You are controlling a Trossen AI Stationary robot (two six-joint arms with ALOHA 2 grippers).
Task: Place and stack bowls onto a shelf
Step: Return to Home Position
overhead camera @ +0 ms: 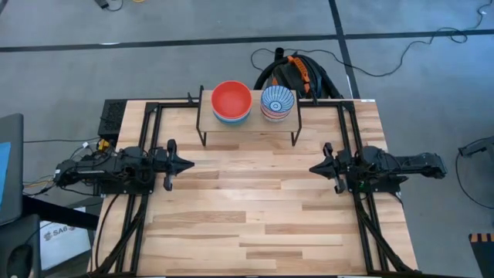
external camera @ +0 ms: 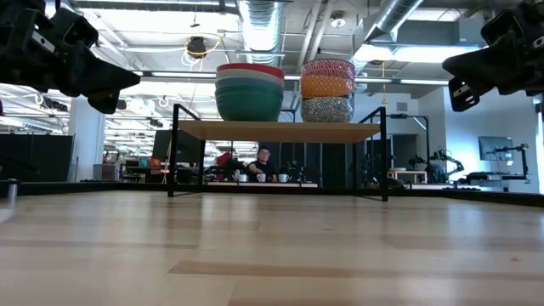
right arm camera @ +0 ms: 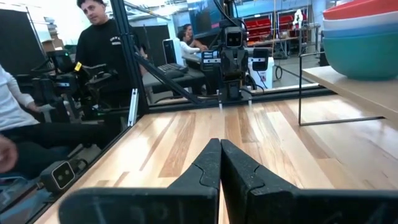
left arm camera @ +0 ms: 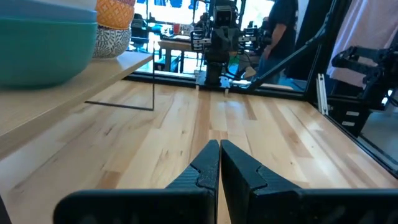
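Nearest you was the wooden tabletop (overhead camera: pixel 247 224), and mid-table your two arms sat facing each other from either side. The left gripper (overhead camera: pixel 187 164) hung over the left part of the table with its tips pointing inward. Its wrist view showed the jaws pressed together with nothing between them. The right gripper (overhead camera: pixel 314 167) mirrored it on the right side, jaws likewise closed on nothing. Both floated clear of the wood, well apart from each other and short of the shelf.

The shelf (overhead camera: pixel 247 130) stood at the far edge of the table, roughly centered between the arms, and all the bowls you could see were on its board in two stacks just beside each other, not quite touching.

The left stack had the red bowl (overhead camera: pixel 231 99) on top, pale bowls (external camera: pixel 250 79) nested under it and the green bowl (external camera: pixel 249 102) at the bottom. From above, the right stack showed a blue-white striped bowl (overhead camera: pixel 278 101). From table level it read as a pink patterned bowl (external camera: pixel 327 67), then an orange-yellow bowl (external camera: pixel 327 86), then a dark-and-white patterned bowl (external camera: pixel 327 109) lowest. I couldn't tell whether the striped one and the pink one were the same bowl.

Way back, under the shelf board, a person (external camera: pixel 264 160) sat in the room behind.
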